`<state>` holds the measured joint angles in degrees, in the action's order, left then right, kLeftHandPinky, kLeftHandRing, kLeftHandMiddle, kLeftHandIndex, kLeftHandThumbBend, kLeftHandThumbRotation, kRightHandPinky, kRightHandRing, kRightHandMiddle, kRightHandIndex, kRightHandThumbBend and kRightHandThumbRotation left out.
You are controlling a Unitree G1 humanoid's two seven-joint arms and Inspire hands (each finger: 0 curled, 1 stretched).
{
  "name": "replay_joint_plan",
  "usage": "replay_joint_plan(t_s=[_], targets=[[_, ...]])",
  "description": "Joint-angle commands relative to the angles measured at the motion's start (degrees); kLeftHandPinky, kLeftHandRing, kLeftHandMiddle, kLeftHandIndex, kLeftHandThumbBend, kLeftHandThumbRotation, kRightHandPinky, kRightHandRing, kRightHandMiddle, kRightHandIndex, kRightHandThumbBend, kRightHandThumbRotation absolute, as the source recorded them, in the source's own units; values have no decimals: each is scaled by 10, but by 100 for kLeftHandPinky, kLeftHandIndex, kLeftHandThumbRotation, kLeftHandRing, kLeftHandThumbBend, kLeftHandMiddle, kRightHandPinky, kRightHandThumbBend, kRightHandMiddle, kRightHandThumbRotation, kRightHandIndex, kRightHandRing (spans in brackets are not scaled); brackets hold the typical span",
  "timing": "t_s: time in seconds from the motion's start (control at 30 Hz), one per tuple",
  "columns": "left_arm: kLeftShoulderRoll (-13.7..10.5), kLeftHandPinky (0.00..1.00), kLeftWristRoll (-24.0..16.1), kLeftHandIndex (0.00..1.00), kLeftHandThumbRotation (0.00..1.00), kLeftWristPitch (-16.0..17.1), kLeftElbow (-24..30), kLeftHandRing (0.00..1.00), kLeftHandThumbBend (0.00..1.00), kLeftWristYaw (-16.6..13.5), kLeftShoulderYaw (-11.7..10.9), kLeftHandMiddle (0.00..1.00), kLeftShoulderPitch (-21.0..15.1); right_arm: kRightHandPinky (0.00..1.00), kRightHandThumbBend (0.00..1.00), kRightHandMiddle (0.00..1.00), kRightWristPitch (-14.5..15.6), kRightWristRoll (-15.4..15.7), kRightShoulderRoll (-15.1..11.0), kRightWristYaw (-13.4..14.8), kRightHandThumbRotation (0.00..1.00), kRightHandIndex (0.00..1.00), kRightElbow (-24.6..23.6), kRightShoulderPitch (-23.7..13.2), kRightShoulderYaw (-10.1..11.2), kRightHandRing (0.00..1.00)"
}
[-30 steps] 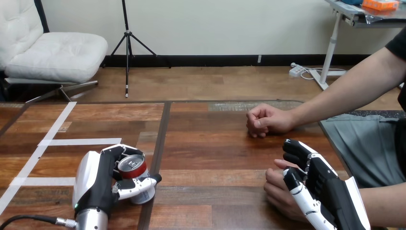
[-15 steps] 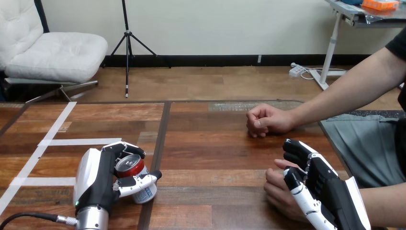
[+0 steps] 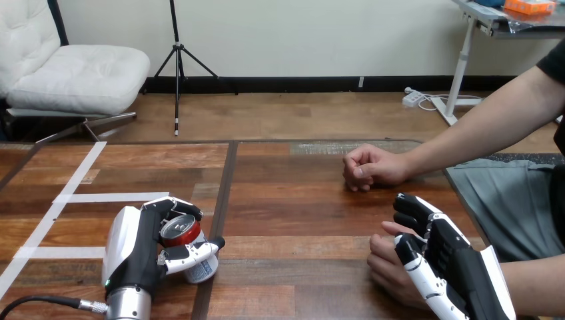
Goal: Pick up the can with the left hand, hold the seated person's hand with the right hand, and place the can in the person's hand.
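Head view, left fingers: the left hand is clamped on the can, with the fingers hooked over its far side and the thumb laid across its near side.
Can: held between those fingers and the thumb, its top tipped a little toward the palm. I cannot tell whether its base is off the wood.
Handling: probably light, with a thin, smooth metal wall that is stiff until squeezed and then dents. It may slip in a loose grasp.
Where to hold: round the middle of the wall, as it is held now. This leaves the base free to settle into a palm.
Right fingers: the right hand lies over the person's hand. Its fingers are extended and its thumb stands apart from them, so it looks open.
Beyond the right fingers: a second hand of the person, the fist, rests closed on the wood, apart from the right hand.
Surface: a table of dark planks that is flat and hard. White tape lies beyond the left fingers.
Room: bare wood stretches between the two hands, so the can's way across looks unobstructed.
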<state>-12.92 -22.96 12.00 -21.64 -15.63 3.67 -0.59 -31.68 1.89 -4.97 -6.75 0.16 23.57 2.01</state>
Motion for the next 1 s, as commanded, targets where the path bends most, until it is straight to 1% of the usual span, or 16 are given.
replay_joint_plan(t_s=[0.0,0.43,0.63,0.83,0.97], targets=[[-2,43,1,51,0,19,9,49,70,-10,-1,53,-41,79,56,86,-13,-8,-5,-2,64,83,-11,-32,0,85],[-2,42,0,50,0,16,10,48,70,-8,-1,52,-40,79,56,86,-15,-9,-4,-2,64,83,-9,-32,-1,85],[-1,42,1,50,0,18,7,48,71,-9,-1,52,-40,78,56,85,-17,5,-3,6,65,83,-9,-31,1,84],[-1,42,4,50,0,18,7,48,71,-7,-2,52,-40,77,57,86,-14,-4,-2,1,65,83,-10,-31,-1,84],[-1,42,4,50,0,18,6,48,71,-7,-2,52,-41,78,57,86,-17,1,-2,4,65,83,-8,-32,0,85]])
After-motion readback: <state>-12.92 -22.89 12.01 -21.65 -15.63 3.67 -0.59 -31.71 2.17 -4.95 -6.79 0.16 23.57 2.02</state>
